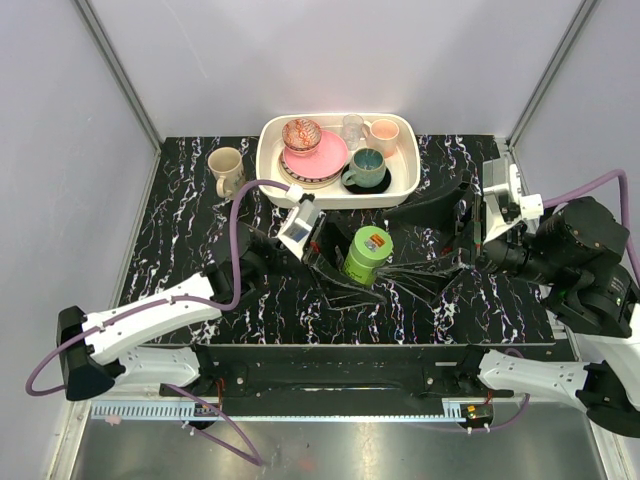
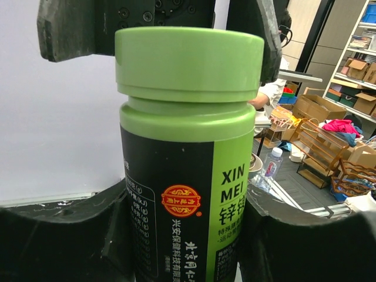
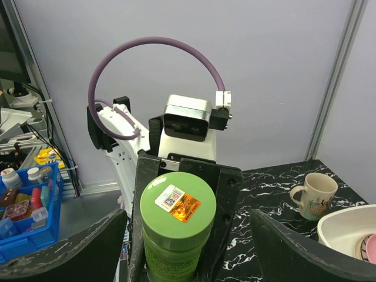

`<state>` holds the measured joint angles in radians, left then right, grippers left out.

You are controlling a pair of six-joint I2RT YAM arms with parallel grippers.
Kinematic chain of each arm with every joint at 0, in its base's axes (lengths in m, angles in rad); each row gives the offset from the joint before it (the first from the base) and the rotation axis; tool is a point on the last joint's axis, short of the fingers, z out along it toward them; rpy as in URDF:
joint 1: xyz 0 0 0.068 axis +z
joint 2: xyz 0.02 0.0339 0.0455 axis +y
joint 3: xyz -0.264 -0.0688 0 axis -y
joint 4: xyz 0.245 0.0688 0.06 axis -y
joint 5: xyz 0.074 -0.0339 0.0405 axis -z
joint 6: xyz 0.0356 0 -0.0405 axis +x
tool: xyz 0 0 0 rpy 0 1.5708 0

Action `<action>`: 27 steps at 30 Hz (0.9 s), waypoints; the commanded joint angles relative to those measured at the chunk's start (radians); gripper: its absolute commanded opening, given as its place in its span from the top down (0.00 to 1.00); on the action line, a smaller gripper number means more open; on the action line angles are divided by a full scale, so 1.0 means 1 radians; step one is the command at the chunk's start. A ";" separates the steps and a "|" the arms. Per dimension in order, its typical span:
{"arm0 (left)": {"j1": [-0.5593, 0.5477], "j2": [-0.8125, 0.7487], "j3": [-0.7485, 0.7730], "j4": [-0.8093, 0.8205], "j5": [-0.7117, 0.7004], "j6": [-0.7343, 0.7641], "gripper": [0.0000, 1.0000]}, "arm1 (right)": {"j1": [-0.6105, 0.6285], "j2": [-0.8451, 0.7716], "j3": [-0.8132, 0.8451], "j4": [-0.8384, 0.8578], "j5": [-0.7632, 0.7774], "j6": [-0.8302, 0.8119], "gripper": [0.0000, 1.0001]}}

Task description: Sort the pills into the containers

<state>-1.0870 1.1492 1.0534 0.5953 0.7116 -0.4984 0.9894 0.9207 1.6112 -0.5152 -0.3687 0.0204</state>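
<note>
Well to the left of the green bottle [image 1: 367, 254] and behind it: beige mug [image 1: 226, 170], upright on the black marbled counter [image 1: 180, 230]. Just left of the bottle: left tool [image 2: 185, 197], closed on the bottle's body below the shoulder, one finger pressed to each side of the label [image 2: 176, 223]. Bottle itself between the two tools, lid [image 3: 177, 201] on and uppermost, a small sticker [image 3: 176, 204] on top of the lid; impossible to tell whether the base touches the counter. Straight behind the bottle, apart from it: white tray [image 1: 405, 185] of crockery. Just right of the bottle: right tool [image 3: 188, 220], jaws spread wide and gripping nothing, its fingers standing to either side of the lid; unclear whether either finger touches it.
</note>
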 commanded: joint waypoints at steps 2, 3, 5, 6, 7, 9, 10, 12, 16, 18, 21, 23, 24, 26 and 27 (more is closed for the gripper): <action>-0.011 0.014 0.056 0.100 0.019 -0.015 1.00 | 0.003 0.004 -0.007 0.063 -0.038 0.009 0.12; -0.013 0.014 0.056 0.101 0.019 -0.015 1.00 | 0.005 0.006 -0.008 0.066 -0.038 0.015 0.13; -0.017 0.018 0.057 0.106 0.017 -0.017 1.00 | 0.003 0.006 -0.010 0.073 -0.042 0.019 0.14; -0.019 0.021 0.060 0.107 0.017 -0.016 1.00 | 0.005 0.004 -0.013 0.075 -0.042 0.023 0.16; -0.019 0.023 0.063 0.106 0.017 -0.015 1.00 | 0.003 0.004 -0.013 0.078 -0.048 0.026 0.16; -0.024 0.027 0.068 0.110 0.015 -0.016 1.00 | 0.003 0.006 -0.014 0.083 -0.050 0.027 0.18; -0.025 0.030 0.069 0.109 0.014 -0.014 1.00 | 0.005 0.004 -0.014 0.083 -0.053 0.030 0.18; -0.028 0.033 0.074 0.109 0.014 -0.014 1.00 | 0.003 0.006 -0.016 0.084 -0.055 0.033 0.19; -0.031 0.040 0.085 0.110 0.014 -0.009 1.00 | 0.003 0.007 -0.023 0.086 -0.062 0.038 0.19; -0.034 0.043 0.088 0.113 0.015 -0.009 1.00 | 0.005 0.007 -0.028 0.090 -0.062 0.041 0.21; -0.037 0.049 0.094 0.112 0.015 -0.009 1.00 | 0.003 0.003 -0.031 0.096 -0.064 0.044 0.25; -0.040 0.052 0.096 0.112 0.015 -0.009 1.00 | 0.005 0.000 -0.034 0.101 -0.064 0.047 0.28; -0.042 0.053 0.097 0.113 0.015 -0.009 1.00 | 0.003 0.000 -0.033 0.103 -0.067 0.049 0.28; -0.044 0.056 0.096 0.112 0.014 -0.009 1.00 | 0.003 -0.005 -0.037 0.112 -0.070 0.053 0.28; -0.045 0.058 0.097 0.113 0.014 -0.009 1.00 | 0.003 -0.006 -0.039 0.112 -0.072 0.056 0.27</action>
<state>-1.1225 1.2057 1.0992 0.6289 0.7124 -0.5064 0.9894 0.9234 1.5757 -0.4625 -0.4141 0.0597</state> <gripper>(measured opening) 0.555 0.725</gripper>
